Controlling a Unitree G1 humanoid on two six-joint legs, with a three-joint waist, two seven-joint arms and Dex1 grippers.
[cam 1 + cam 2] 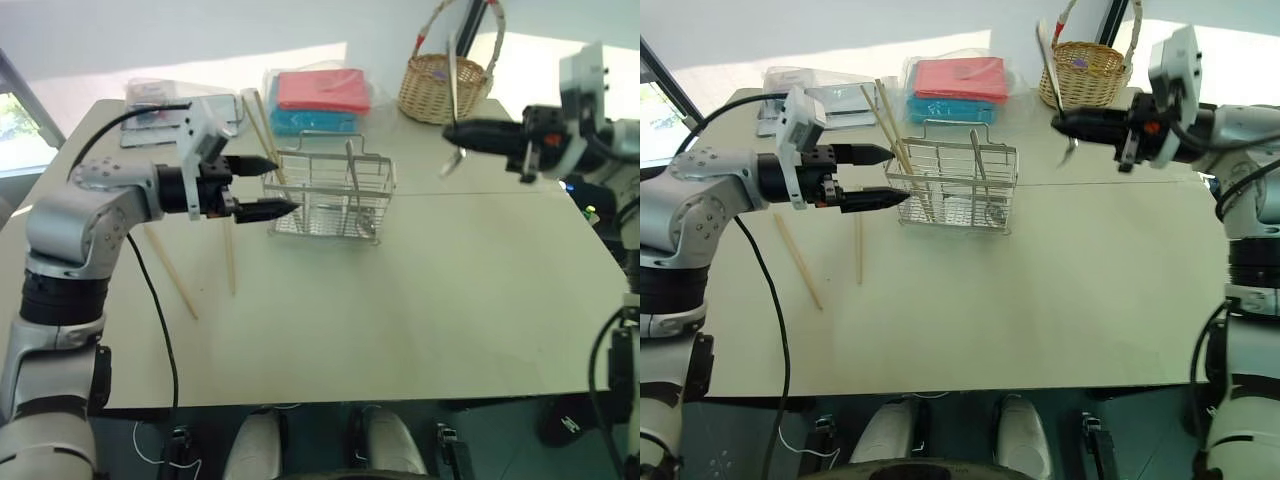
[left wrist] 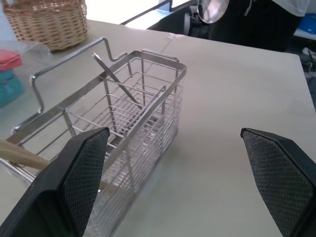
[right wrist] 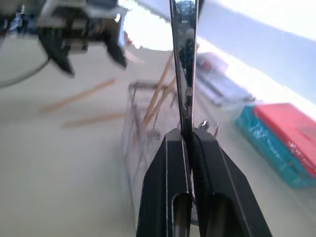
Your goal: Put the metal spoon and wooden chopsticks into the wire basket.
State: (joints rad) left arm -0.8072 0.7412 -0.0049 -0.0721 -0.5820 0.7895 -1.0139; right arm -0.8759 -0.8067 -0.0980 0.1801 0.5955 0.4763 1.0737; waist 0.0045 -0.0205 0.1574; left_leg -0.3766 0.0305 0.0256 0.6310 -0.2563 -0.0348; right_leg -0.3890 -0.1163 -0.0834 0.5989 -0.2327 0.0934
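The table [image 1: 420, 300] is carrying the wire basket [image 1: 952, 186], which is holding two chopsticks [image 1: 898, 150] leaning in its left end and metal utensils further right, while two more chopsticks [image 1: 172, 272] are lying flat beside it. The right gripper [image 1: 1065, 123], fingers clamped together, is holding the spoon [image 1: 1052, 70] roughly upright in the air, well right of the basket. The left gripper [image 1: 883, 175] is hanging by the basket's left end, fingers wide apart.

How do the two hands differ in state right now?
The left hand is open and holds nothing, its tips beside the wire basket. The right hand is shut on the metal spoon, held in the air away from the basket. Both point inward over the table.
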